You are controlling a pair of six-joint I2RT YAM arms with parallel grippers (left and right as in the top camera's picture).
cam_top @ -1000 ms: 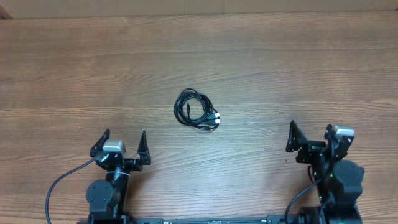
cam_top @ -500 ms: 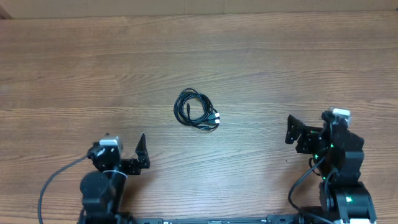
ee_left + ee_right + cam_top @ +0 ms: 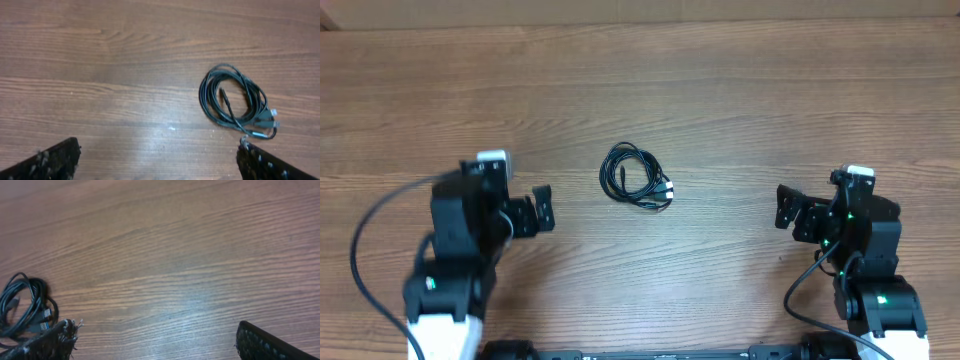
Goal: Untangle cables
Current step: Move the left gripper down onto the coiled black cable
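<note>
Brown wood-grain table (image 3: pixel 720 80) fills every view, its boards running side to side. The left arm (image 3: pixel 455 250) stands over the near left part of it and the right arm (image 3: pixel 870 270) over the near right, each trailing a thick black wire toward the near edge.

The left gripper (image 3: pixel 159 146) points toward the middle of the table; its wrist view shows the two black fingers (image 3: pixel 50 160) far out at the bottom corners, so the jaws are spread wide with only bare wood between them. The right gripper (image 3: pixel 156 330) is likewise wide apart and holds nothing.

The cables (image 3: pixel 638 175) lie on the table between the two arms, a little beyond them and nearer the left gripper, well apart from both. They form one small, loose coil of thin black cord, several turns overlapping. A silvery plug (image 3: pixel 267 120) sits at the coil's near right edge, beside a dark plug end.
</note>
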